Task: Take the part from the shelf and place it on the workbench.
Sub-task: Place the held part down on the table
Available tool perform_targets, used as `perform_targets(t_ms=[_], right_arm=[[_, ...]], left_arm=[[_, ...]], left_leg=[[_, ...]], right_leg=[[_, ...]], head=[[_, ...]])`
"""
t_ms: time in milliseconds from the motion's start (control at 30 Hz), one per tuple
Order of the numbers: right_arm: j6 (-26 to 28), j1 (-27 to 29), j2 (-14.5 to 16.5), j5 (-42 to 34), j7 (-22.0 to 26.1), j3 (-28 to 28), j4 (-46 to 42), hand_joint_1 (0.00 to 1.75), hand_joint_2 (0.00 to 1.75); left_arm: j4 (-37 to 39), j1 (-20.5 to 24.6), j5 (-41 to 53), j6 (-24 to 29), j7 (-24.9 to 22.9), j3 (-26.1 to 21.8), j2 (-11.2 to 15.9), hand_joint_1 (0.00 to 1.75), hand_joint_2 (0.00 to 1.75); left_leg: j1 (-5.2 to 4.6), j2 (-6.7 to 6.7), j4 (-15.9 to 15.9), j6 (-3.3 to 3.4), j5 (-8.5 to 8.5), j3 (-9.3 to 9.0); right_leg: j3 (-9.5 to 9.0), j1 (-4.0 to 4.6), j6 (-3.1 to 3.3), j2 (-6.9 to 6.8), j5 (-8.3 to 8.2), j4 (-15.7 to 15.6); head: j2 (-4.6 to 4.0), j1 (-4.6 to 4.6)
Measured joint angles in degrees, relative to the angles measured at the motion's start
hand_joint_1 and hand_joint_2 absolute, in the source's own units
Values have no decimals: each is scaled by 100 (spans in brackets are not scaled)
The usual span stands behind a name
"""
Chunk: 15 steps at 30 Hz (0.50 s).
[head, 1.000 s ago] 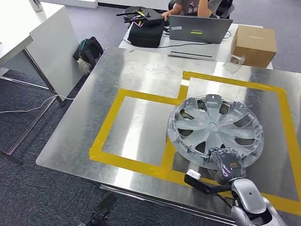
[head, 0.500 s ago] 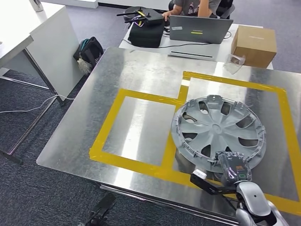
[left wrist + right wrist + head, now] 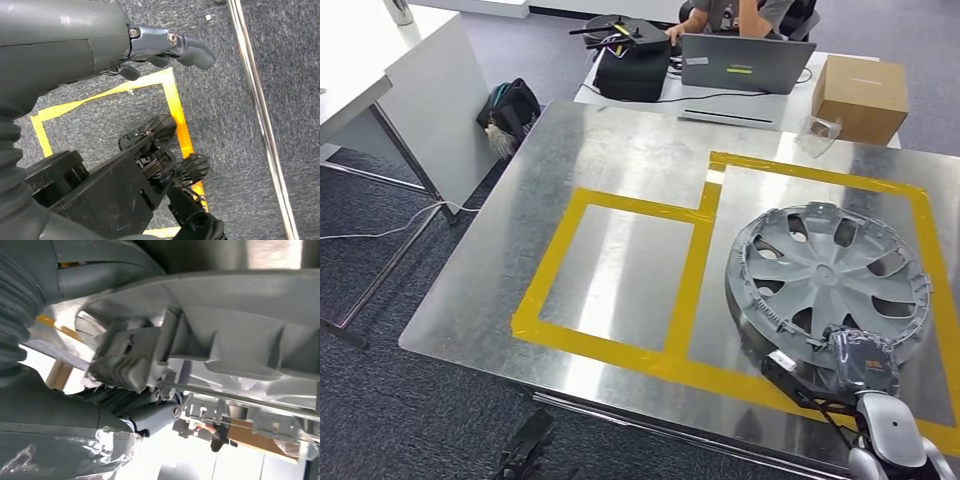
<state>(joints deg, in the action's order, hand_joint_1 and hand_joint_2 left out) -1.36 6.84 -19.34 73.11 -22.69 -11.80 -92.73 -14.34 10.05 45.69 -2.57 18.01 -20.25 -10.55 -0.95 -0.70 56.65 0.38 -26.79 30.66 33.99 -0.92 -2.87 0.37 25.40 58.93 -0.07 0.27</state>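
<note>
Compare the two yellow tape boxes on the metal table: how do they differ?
The left box is smaller and bare inside; the right box is larger and holds the hubcap, which the right hand grips at its near rim. The right box reaches further back. They share one tape side and the same steel table.

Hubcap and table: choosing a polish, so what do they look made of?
Hubcap: probably moulded plastic, matte silver-grey; thin ribs and clips under its rim. Table: sheet metal, likely steel or aluminium, brushed and reflective, with glare streaks.
</note>
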Motion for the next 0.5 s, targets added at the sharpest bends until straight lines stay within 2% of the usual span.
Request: perform_targets(t_ms=[500], right_arm=[[78, 168, 2, -185, 113, 247, -261, 0, 175]], left_arm=[[0, -20, -27, 149, -20, -5, 5, 0, 0]], left_leg=[[0, 1, 0, 1, 1, 2]], right_leg=[[5, -1, -3, 1, -4, -1]], head=[[0, -1]])
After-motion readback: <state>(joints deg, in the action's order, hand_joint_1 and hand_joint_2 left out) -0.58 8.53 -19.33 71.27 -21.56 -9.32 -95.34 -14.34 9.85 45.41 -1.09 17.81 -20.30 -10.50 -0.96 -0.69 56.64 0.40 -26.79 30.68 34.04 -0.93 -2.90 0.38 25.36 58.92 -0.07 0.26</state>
